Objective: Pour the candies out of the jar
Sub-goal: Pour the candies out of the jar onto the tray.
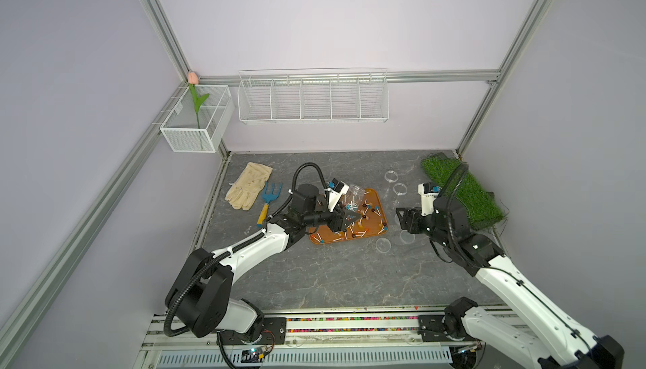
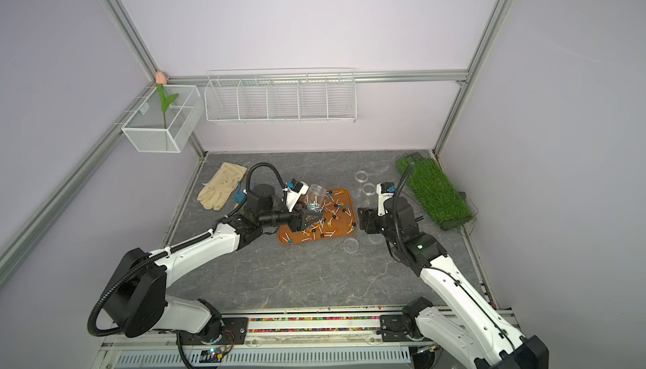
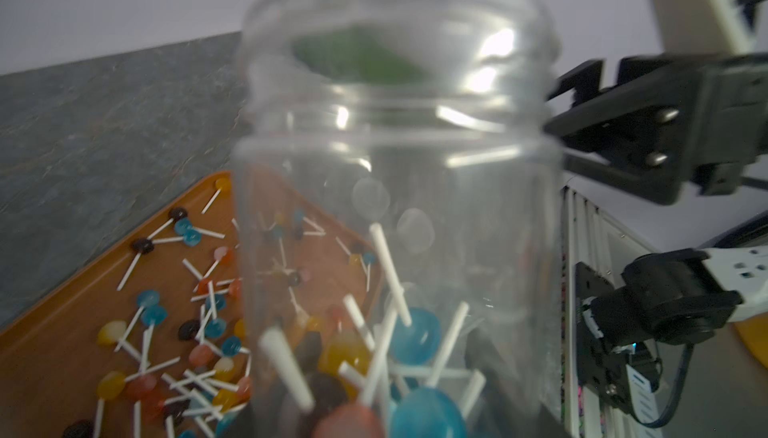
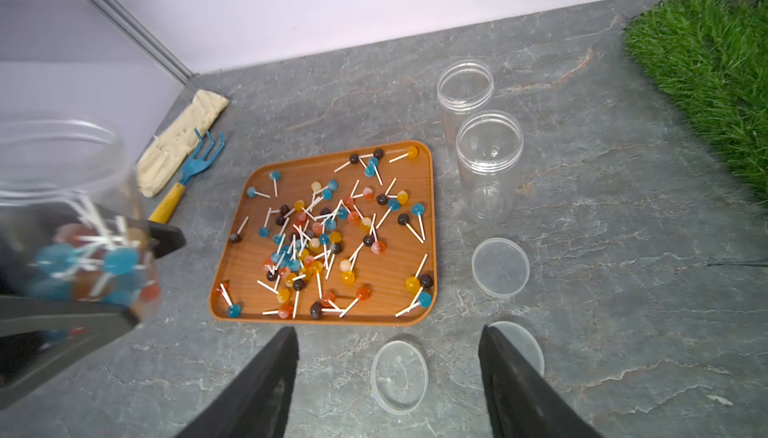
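My left gripper (image 1: 352,221) is shut on the base of a clear plastic jar (image 1: 354,192), holding it above the middle of an orange-brown tray (image 4: 432,207). The jar (image 3: 395,166) is lidless, with its mouth pointing away from the wrist and upward. Several candies (image 3: 411,340) lie at its bottom near the fingers, which the jar hides in the left wrist view. Many more candies (image 4: 316,240) lie scattered on the tray. My right gripper (image 4: 388,373) is open and empty, raised over the table in front of the tray's right corner.
Two empty clear jars (image 4: 465,87) (image 4: 488,145) stand right of the tray. Three clear lids (image 4: 500,267) (image 4: 399,375) (image 4: 528,344) lie near my right gripper. A grass mat (image 1: 461,192) lies far right. A glove (image 1: 248,185) and a blue hand fork (image 1: 267,199) lie left.
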### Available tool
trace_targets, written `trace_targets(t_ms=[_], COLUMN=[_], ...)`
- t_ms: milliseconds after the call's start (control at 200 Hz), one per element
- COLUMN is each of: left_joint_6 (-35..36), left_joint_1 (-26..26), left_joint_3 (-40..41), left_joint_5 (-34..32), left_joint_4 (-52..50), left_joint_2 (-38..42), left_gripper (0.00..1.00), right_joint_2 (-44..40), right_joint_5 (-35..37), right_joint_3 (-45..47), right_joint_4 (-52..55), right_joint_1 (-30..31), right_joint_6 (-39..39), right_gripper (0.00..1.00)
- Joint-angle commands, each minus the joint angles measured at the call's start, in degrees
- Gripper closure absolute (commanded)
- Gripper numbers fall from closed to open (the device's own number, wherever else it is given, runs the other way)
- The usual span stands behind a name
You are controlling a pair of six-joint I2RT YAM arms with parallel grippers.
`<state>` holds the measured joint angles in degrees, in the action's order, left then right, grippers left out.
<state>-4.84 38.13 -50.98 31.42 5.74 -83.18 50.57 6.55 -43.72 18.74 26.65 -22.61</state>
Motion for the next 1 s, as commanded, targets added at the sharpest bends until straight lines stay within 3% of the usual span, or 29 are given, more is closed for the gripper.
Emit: trace_targets(t_ms=[0, 475, 755, 995], left_joint_6=[6.3, 18.5, 26.0, 29.5], left_joint_1=[2.6, 10.8, 16.2, 18.8], left_joint_3=[-6.6, -38.9, -52.4, -54.9], left_joint_5=[-8.8, -32.4, -51.0, -64.7], left_joint_4=[-13.5, -55.0, -68.4, -72.9], left_joint_2=[-2.8, -30.6, -42.4, -47.3], left_gripper=[0.46, 0.46, 0.45, 0.43], right_joint_2=[-1.1, -3.9, -4.3, -4.0], right_joint_5=[-1.0, -7.8, -11.7, -13.7], right_joint_3=[2.0, 5.7, 8.3, 9.8], right_joint_4=[-1.6, -3.2, -5.5, -6.2], right_joint_1=[-1.8, -9.6, -12.9, -14.0], right_joint_6=[0.2, 2.1, 1.9, 2.2], right_gripper=[0.26, 0.23, 0.22, 0.21])
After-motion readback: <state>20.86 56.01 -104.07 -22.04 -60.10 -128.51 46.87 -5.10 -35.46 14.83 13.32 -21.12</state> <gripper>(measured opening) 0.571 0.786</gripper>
